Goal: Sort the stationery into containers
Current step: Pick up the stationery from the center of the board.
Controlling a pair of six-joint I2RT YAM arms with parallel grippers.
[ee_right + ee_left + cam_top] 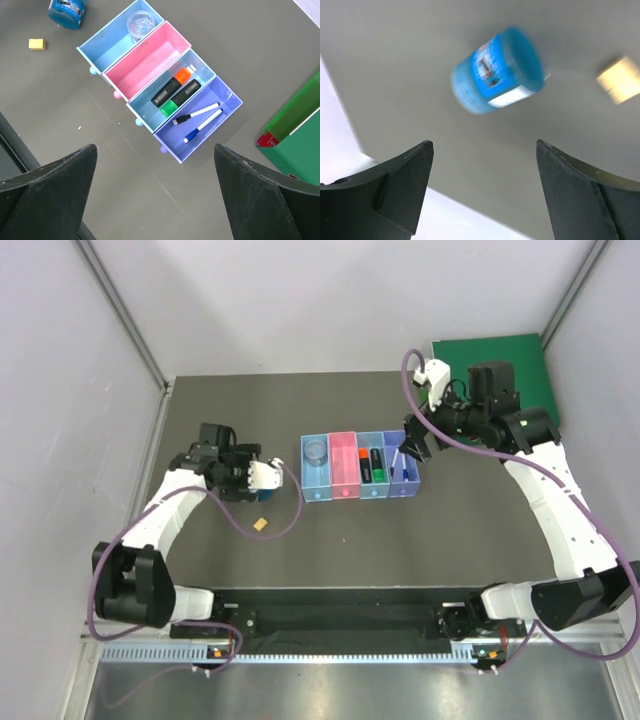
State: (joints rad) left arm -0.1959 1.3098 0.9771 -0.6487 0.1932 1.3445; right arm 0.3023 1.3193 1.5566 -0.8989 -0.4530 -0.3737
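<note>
The four joined containers [343,478] lie mid-table. In the right wrist view the first light blue bin [107,47] holds a clear round pot [141,24]. The pink bin [145,62] is bare. The other light blue bin [142,109] holds the orange-capped [172,85] and green-capped [181,97] highlighters. The purple bin [212,131] holds two white pens [197,114]. A blue tin [495,70], blurred, and a tiny yellow block [620,80] rest on the table left of the bins. My left gripper [484,145] hangs open just short of the tin. My right gripper [155,150] is open and empty above the bins.
A large green binder [495,365] lies at the back right corner, behind the right arm. White walls enclose the dark table [420,550] on three sides. The left table edge shows close behind my left fingers [405,185].
</note>
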